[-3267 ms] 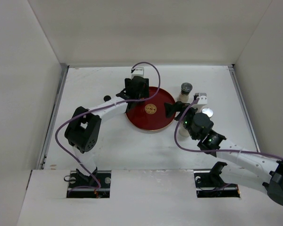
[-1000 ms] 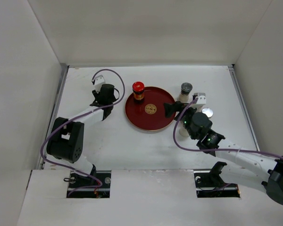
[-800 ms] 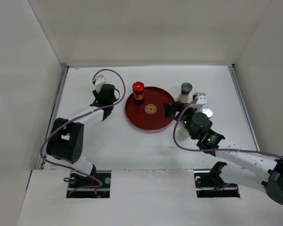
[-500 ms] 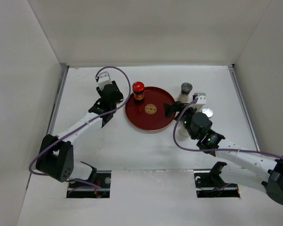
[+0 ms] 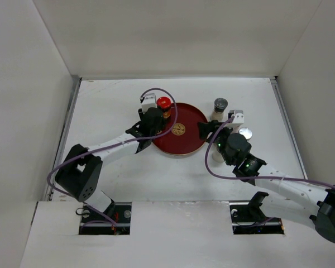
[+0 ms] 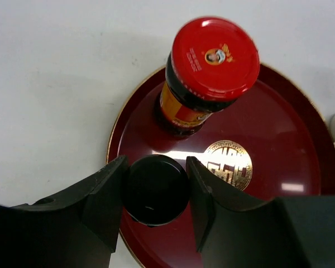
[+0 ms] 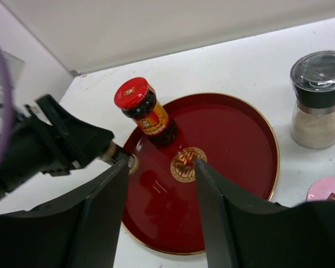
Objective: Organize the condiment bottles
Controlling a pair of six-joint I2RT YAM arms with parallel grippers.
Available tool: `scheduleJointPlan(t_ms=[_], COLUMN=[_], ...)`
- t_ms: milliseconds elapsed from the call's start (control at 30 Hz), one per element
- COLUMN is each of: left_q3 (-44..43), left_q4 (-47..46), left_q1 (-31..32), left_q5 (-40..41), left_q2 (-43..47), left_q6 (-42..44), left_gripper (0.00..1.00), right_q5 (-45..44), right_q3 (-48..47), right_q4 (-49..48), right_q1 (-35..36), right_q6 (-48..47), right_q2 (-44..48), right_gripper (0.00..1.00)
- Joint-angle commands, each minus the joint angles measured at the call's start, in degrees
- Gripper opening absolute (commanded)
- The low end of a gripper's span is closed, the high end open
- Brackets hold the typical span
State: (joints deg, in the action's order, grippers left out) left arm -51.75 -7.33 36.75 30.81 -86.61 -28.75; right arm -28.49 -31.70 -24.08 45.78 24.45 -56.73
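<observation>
Left wrist view: your left gripper (image 6: 156,180) pinches a black-capped bottle (image 6: 155,192), 1 finger pressed to each side of the cap, over the near-left part of the red dish (image 6: 290,151). From above you cannot tell whether its base already rests on the dish. Just beyond it the red-capped bottle (image 6: 212,58) stands upright on the dish, close to the held one but not touching it, with the gold emblem (image 6: 229,162) to their right.

Your right gripper (image 7: 162,166) is about half open with nothing between its fingers, hovering by the dish's right rim. A grey-capped shaker (image 7: 318,100) stands on the table (image 5: 111,100) just off that rim, and a pale-capped bottle (image 5: 245,133) sits near it.

The step in hand looks like placing bottle number 2 on the dish. The next move calls for a straight descent onto the flat floor, not the raised rim, keeping clear of the red-capped bottle. Then part the fingers and lift straight up. The shaker looks like the right arm's nearest pick.
</observation>
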Motion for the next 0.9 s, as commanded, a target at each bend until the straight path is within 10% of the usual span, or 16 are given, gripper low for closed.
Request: scheduleJointPlan(t_ms=[0,300,533,733,800,867], left_q3=[-3.5,-2.5,-1.3,0.4,1.0,2.4], left_q4=[-4.4,-8.7,-10.0,-11.2,-11.4,-12.6], left_q1=[0.3,1.8,1.8,2.0,2.0,2.2], left_q5=[0.6,4.4,4.8,4.8,4.3,3.4], left_q2=[-2.5,-7.4,-7.1,-3.0,-0.6,3.0], left_q6=[0.4,3.4,3.4,3.4,3.3,3.3], left_gripper=[0.32,0.36,0.73,0.86,0.88,0.88], right_q5=[0.2,0.1,-0.2,-0.2,0.0,0.2], right_q3=[0.0,0.0,0.0,-0.6,-1.0,-2.3], right_q4=[-3.0,-3.1,-3.1,-2.4,-2.0,0.0], right_q1=[-0.3,-0.4,-0.8,-1.9,-2.3,-2.8], right_q6=[0.0,0.0,0.0,0.0,-0.2,-0.5], right_q2=[0.2,-0.2,-0.3,-1.1,-1.4,-2.0], right_gripper=[0.6,0.73,0.81,0.81,0.67,0.28])
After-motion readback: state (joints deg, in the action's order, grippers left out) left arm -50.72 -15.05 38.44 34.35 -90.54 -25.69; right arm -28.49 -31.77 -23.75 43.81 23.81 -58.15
